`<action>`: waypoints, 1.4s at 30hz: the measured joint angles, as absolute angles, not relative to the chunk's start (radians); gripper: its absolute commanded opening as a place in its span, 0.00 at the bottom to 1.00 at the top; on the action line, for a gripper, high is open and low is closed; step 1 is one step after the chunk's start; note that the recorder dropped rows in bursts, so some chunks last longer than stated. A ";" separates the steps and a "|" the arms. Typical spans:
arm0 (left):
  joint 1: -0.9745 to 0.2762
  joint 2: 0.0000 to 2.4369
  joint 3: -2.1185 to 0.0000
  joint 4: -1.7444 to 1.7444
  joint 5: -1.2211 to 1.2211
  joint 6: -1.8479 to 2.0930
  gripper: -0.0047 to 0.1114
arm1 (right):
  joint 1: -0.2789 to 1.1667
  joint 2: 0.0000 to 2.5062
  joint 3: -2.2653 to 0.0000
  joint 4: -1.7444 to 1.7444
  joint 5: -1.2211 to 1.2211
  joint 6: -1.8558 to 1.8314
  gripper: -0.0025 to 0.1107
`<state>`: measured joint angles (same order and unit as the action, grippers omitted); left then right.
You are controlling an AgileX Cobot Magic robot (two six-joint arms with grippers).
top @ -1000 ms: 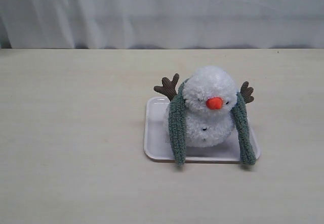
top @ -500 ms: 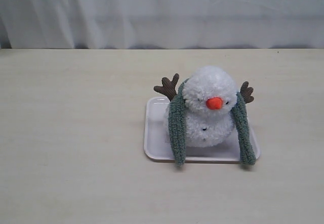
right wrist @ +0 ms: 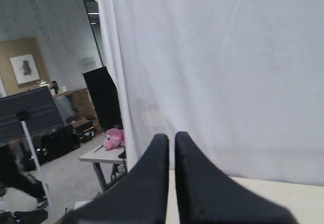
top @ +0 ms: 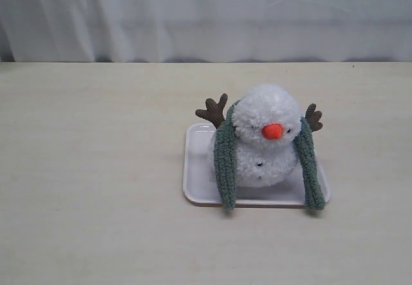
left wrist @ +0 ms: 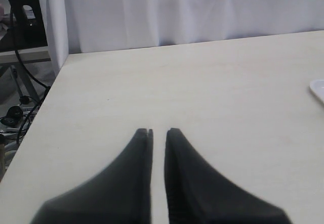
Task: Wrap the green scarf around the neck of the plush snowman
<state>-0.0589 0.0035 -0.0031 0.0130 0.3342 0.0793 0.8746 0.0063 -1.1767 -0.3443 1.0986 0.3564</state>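
Observation:
The plush snowman (top: pixel 265 110) sits upright on a pale tray (top: pixel 196 169) in the exterior view, orange nose facing the camera. The green scarf (top: pixel 225 163) runs behind its neck (top: pixel 252 145). One scarf end hangs down the front on each side, the other end (top: pixel 309 172) reaching the tray's front rim; the ends are not crossed. Neither arm shows in the exterior view. My left gripper (left wrist: pixel 158 131) hovers over bare table far from the snowman, jaws nearly together with nothing between them. My right gripper (right wrist: pixel 172 135) is raised toward the curtain, jaws likewise together and empty.
A white curtain (top: pixel 206 15) hangs behind the table's far edge. The left wrist view shows the table's side edge (left wrist: pixel 53 80), with cables on the floor beyond, and a corner of the tray (left wrist: pixel 319 88). A pink plush (right wrist: pixel 112 139) lies on a distant table.

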 measured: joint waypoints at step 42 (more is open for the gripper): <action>-0.059 0.003 -0.003 0.013 0.334 0.079 0.13 | 0.053 0.000 -0.788 0.080 0.850 0.348 0.06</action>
